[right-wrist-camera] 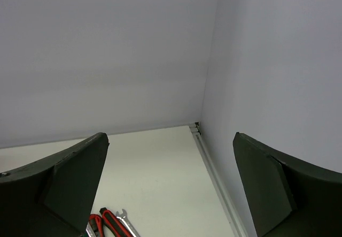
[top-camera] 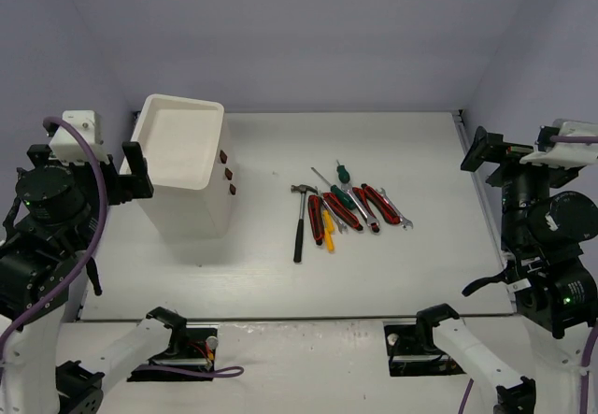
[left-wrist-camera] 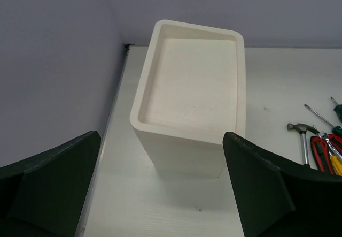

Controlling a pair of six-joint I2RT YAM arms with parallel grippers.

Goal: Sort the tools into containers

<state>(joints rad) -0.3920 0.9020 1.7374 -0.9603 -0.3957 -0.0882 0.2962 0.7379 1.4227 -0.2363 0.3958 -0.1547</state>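
A tall white cabinet (top-camera: 192, 166) with a shallow top tray and dark-red drawer handles (top-camera: 227, 171) stands at the left; it also shows in the left wrist view (left-wrist-camera: 187, 98). The tools lie mid-table: a black-handled hammer (top-camera: 300, 220), red-handled pliers (top-camera: 338, 212), a yellow screwdriver (top-camera: 328, 231), a green screwdriver (top-camera: 343, 172) and silver wrenches (top-camera: 396, 209). My left gripper (top-camera: 131, 173) is open and empty just left of the cabinet. My right gripper (top-camera: 488, 157) is open and empty at the far right, well away from the tools. The right wrist view catches plier handles (right-wrist-camera: 107, 223) and a wrench (right-wrist-camera: 127, 222).
Grey walls close in the table on the left, back and right. A metal rail (right-wrist-camera: 214, 175) runs along the table's right edge. The arm bases (top-camera: 177, 344) sit at the near edge.
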